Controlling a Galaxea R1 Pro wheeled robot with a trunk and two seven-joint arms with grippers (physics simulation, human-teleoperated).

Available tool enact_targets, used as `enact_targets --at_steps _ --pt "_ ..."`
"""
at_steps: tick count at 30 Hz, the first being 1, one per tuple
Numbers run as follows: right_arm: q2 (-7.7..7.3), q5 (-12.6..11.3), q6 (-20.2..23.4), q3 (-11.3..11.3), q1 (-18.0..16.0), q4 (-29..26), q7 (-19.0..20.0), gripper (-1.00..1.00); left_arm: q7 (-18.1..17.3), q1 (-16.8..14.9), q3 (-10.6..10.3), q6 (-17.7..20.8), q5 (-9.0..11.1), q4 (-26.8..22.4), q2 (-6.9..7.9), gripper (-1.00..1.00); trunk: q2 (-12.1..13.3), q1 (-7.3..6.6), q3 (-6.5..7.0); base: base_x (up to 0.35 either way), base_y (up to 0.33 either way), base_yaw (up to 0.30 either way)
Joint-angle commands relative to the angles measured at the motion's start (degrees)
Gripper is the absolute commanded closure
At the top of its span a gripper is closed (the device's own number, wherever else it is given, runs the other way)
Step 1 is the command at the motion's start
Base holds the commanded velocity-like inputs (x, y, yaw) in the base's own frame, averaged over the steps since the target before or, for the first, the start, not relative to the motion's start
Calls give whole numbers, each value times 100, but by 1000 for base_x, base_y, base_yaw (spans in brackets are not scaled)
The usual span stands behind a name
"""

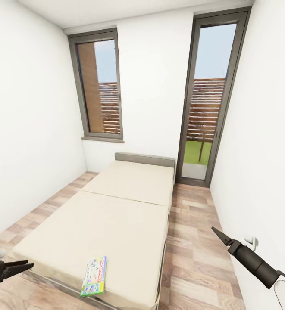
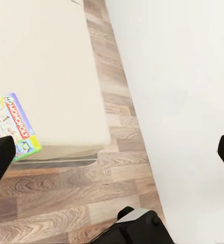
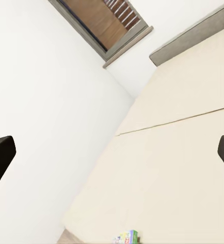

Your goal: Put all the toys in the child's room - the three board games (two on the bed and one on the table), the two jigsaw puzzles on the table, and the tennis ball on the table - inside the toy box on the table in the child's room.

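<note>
Board game (image 1: 94,275), thin glossy printed rectangle, on cream bed (image 1: 116,215); both jaws wide apart, empty.

Bed (image 1: 116,215): two cream mattresses, plain and unpatterned; grey headboard (image 1: 145,159) and grey frame edge.

Board game (image 1: 94,276), on the bed's near corner: white lid with busy multicoloured print, green border, yellow patches, a red band with white lettering and a purple-blue strip along one side.

Floor (image 1: 194,241), beside the bed: brown-grey wood planks with darker grain streaks.

Walls (image 1: 30,129), around the bed: plain white.

Window frame (image 1: 97,86) and door frame (image 1: 211,99), beyond the headboard: dark grey; brown slatted fence, green grass and pale blue sky behind the glass.

Left gripper (image 1: 23,265) and right gripper (image 1: 217,234), flanking the bed's foot: black jaws.
</note>
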Motion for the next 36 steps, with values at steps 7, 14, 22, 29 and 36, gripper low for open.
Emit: enact_targets --at_steps 7,14,22,29,36 --pt "31 -51 56 7 -5 4 -231 -100 -51 -4 18 75 48 -157 -90 -100 -4 2 18 0 49 -268" --pt "62 -66 59 21 -5 -8 -363 -100 -51 -5 14 74 65 -195 -119 -100 -4 2 43 0 182 -275" --pt "282 -60 -18 206 -7 147 -464 -100 -51 -4 14 -7 70 -206 -180 -100 -4 2 75 0 274 -276" --pt "418 -37 -146 390 -174 457 -618 -100 -51 -6 13 -116 71 -218 -262 -100 -4 2 106 0 105 -275" --pt "442 -41 -163 422 -210 498 -646 -100 -51 -7 13 -129 76 -244 -303 -100 -4 2 130 0 12 -261"
